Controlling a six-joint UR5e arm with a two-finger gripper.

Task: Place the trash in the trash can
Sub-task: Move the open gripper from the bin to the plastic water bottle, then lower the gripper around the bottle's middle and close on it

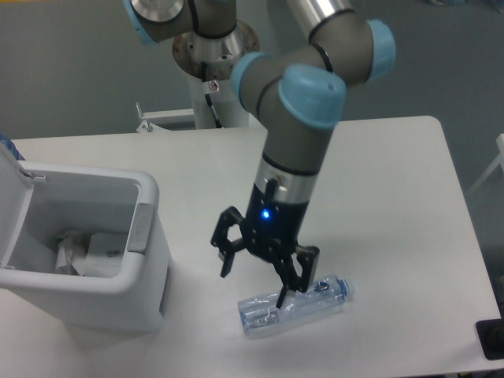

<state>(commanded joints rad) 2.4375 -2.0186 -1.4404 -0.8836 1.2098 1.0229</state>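
A robotics lab: a pedestal-mounted arm [299, 118] beside a plain white table [386, 181].

White table [378, 181] with rounded corners (matte top). Grey floor [71, 63] behind. Even, diffuse lighting throughout.

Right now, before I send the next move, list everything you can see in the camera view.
bottle: one, clear plastic with blue cap and label, lying on its side near the table's front edge.
trash can: one, white with a grey front latch tab, lid open, at the table's left.
pouch: one, whitish, crumpled inside the trash can.
table: one, white, carrying the can and the bottle.
white pedestal: one, behind the table, holding the arm's base.
dark object: one, at the right edge, cut off, unclear what.
arm: one, grey with light blue joints, reaching down over the table.
tool: one, black, blue light lit, fingers open still well above the bottle.
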